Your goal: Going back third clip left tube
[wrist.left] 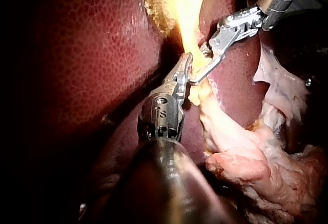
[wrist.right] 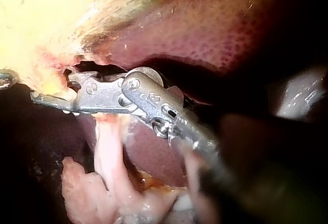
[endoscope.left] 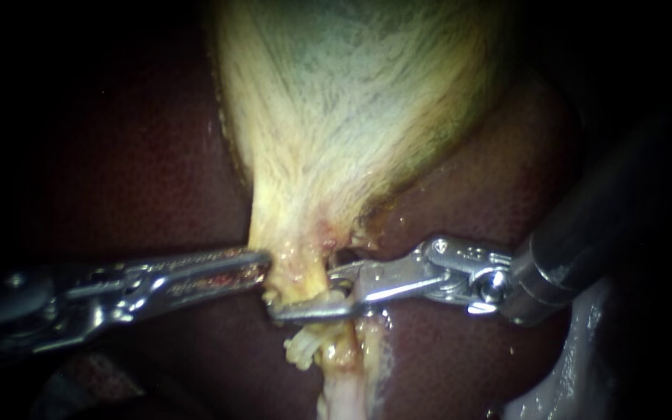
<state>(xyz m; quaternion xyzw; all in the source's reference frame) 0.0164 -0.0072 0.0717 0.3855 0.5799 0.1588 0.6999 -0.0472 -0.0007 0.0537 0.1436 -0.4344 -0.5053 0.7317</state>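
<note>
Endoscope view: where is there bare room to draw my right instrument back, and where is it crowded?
Free: bare liver above the right instrument, beside the gallbladder; also liver above the left instrument. Crowded: where both instruments meet at the tube.

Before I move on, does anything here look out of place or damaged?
Nothing alarming. The pale bits beside the tube, just below the right instrument, are the ends of clips placed earlier.
</note>
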